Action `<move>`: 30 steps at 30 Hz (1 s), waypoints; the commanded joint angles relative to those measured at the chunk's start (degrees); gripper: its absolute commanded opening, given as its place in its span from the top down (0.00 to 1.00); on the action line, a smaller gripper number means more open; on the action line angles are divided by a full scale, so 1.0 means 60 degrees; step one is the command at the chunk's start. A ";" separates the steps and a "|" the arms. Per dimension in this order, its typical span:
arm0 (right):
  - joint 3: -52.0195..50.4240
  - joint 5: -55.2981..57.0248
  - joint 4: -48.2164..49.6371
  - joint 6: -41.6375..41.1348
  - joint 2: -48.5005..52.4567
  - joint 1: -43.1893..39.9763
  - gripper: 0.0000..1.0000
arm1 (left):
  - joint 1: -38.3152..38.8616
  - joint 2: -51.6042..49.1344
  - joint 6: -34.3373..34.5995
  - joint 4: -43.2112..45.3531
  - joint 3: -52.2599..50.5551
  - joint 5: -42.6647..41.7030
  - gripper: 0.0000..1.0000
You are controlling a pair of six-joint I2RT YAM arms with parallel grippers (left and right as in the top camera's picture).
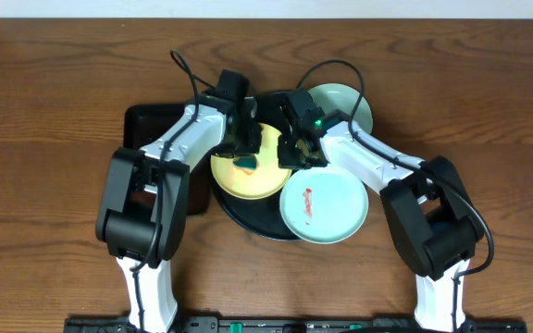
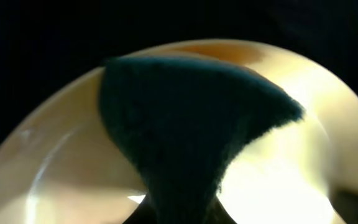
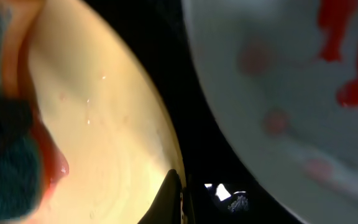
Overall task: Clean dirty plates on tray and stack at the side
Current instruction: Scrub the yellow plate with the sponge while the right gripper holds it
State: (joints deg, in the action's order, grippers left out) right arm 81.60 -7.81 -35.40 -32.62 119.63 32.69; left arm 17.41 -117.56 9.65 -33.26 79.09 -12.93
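A pale yellow plate (image 1: 239, 180) lies on the round black tray (image 1: 255, 222). My left gripper (image 1: 245, 146) is shut on a dark green sponge (image 1: 246, 166), which rests on the yellow plate; in the left wrist view the sponge (image 2: 185, 124) fans out over the plate (image 2: 55, 155). My right gripper (image 1: 291, 155) is shut on this plate's right rim, its fingers (image 3: 174, 196) pinching the edge (image 3: 117, 124). Red sauce (image 3: 53, 165) sits beside the sponge (image 3: 5, 162). A blue-green plate (image 1: 323, 207) with a red smear (image 3: 347, 37) overlaps the tray's front right.
Another blue-green plate (image 1: 345, 106) lies at the tray's back right, partly behind my right arm. A rectangular black tray (image 1: 151, 129) sits to the left under my left arm. Brown wooden table (image 1: 44, 139) surrounds everything.
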 commanded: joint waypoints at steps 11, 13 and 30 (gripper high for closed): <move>-0.0149 -0.0171 -0.0175 -0.0011 0.0393 0.0120 0.99 | -0.0102 -0.0353 0.2218 -0.2809 -0.0124 0.2667 0.93; -0.0149 -0.0175 -0.0211 -0.0011 0.0393 0.0120 0.99 | -0.0102 -0.0353 0.1657 -0.2983 -0.0124 0.1625 0.93; -0.0149 -0.0175 -0.0455 -0.0004 0.0393 -0.0120 0.99 | -0.0098 -0.0353 0.1366 -0.1035 -0.0124 0.1523 0.93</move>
State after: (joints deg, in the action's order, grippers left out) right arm 81.65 -9.45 -36.56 -32.84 119.63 31.99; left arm 16.62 -117.45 12.38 -40.99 79.53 -15.38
